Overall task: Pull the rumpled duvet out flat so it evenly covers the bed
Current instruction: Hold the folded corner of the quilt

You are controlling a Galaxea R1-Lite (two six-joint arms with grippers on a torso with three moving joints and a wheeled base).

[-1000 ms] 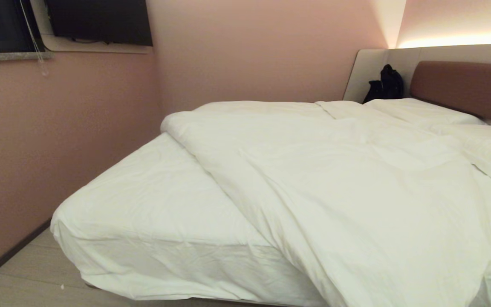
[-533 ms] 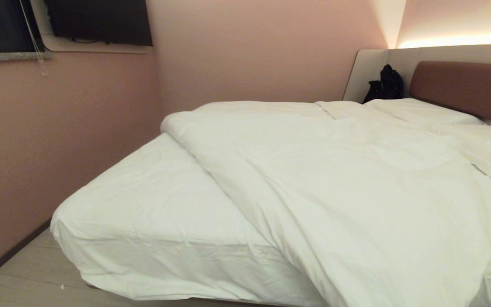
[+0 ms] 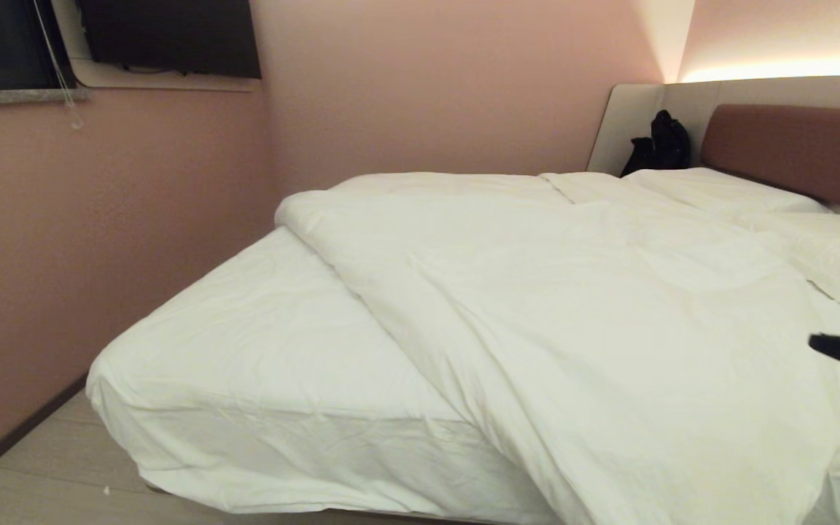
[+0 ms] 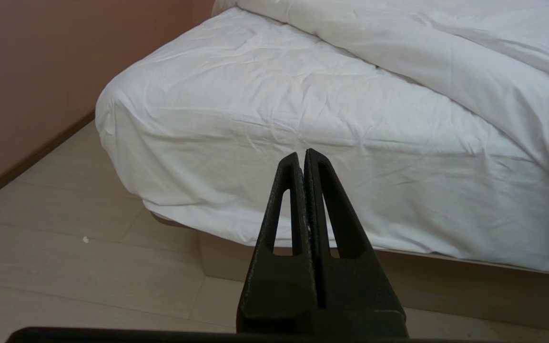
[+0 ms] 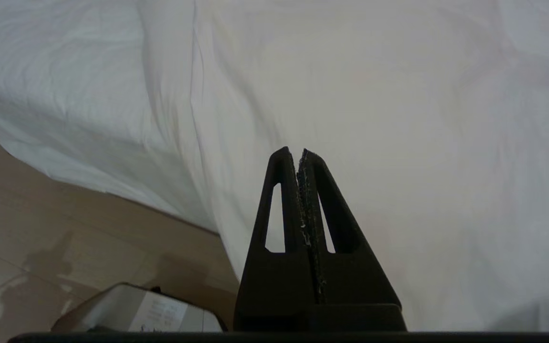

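The room has dusty pink walls [image 3: 427,87] and a pale plank floor [image 4: 65,267] with a dark skirting board along the wall. The bed [image 3: 259,343] fills most of the space; its white sheet is wrinkled and bare at the near left corner, and a beige base shows under the mattress in the left wrist view. The duvet [image 3: 573,313] lies across the bed at an angle, bunched toward the right side; one edge hangs over the near side of the mattress toward the floor, and its far corner is folded near the wall. Behind it are a reddish-brown headboard [image 3: 799,149] with a beige side panel [image 3: 639,117], flat white pillows [image 3: 719,189] and a small black bag [image 3: 659,146] against the panel. A dark screen [image 3: 172,36] hangs high on the left wall beside a window with a cord. No writing can be read.

The right gripper [image 5: 299,153] hovers over the hanging duvet, jaws pressed together, holding nothing. The left gripper [image 4: 301,155] is low before the bare corner, also pressed together and empty.
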